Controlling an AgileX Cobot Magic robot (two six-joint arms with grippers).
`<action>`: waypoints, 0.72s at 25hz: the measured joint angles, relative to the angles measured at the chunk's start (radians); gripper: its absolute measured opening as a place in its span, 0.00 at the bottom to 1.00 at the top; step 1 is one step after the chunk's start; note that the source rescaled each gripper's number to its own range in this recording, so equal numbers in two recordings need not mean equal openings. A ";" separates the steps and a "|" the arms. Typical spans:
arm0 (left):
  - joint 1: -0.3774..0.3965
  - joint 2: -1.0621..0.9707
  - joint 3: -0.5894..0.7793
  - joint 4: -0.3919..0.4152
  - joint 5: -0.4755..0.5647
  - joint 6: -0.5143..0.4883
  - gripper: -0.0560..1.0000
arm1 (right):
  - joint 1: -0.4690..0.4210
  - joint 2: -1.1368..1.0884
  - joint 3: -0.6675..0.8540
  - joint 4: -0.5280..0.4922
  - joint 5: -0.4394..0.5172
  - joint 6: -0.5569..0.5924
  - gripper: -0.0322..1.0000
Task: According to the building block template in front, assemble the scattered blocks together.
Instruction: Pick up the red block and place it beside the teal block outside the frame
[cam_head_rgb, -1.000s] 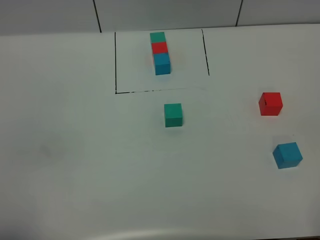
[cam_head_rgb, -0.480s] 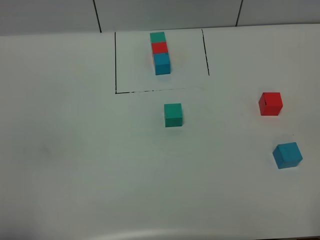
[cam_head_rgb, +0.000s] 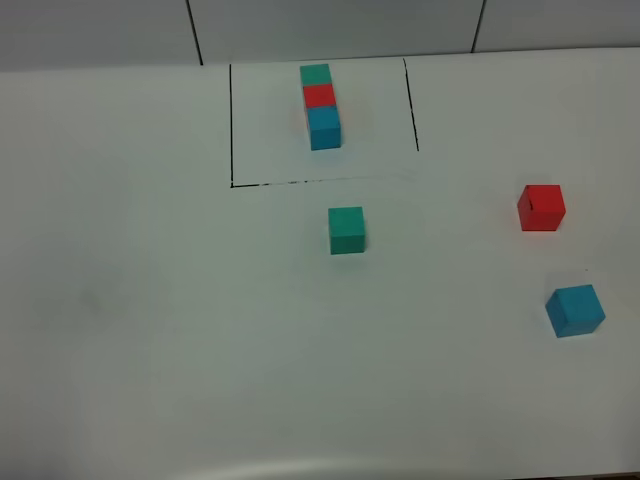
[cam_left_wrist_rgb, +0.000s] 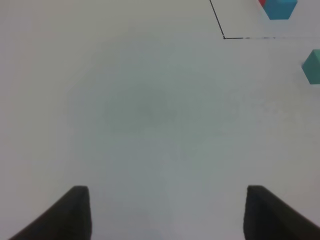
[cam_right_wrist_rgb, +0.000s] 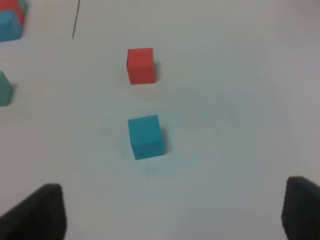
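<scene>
Both claws stand open. From its wrist camera, the left claw (cam_left_wrist_rgb: 170, 216) shows two dark fingertips spread wide above bare bench, gripping nothing. The right claw (cam_right_wrist_rgb: 172, 212) is spread the same way, and the blue block (cam_head_rgb: 575, 310) and the red block (cam_head_rgb: 541, 207) lie ahead of it, untouched.

Compared with a second ago and half a second ago, nothing on the bench has shifted: every block sits where it was.

The building block template (cam_head_rgb: 320, 105) is at the far side, a touching row with green farthest, red in the middle and blue nearest, set inside thin black lines (cam_head_rgb: 231, 120) drawn on the surface. The green block (cam_head_rgb: 346, 230) lies just outside the frame's near line, roughly in line with the row. The red and blue blocks are well off to the right, apart from each other, with the blue one closer to the front edge and turned slightly askew.

The bench (cam_head_rgb: 150, 300) is plain white and matte. Behind it runs a grey wall (cam_head_rgb: 330, 25) of panels split by dark seams.
</scene>
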 joint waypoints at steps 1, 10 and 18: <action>0.000 0.000 0.000 0.000 0.000 0.000 0.42 | 0.000 0.000 0.000 0.000 0.000 0.000 0.93; 0.001 0.000 0.000 0.000 0.000 0.000 0.42 | 0.000 0.000 0.000 0.000 0.000 0.003 0.93; 0.001 0.000 0.000 0.000 0.000 0.000 0.42 | 0.000 0.000 0.000 0.010 -0.002 0.051 0.93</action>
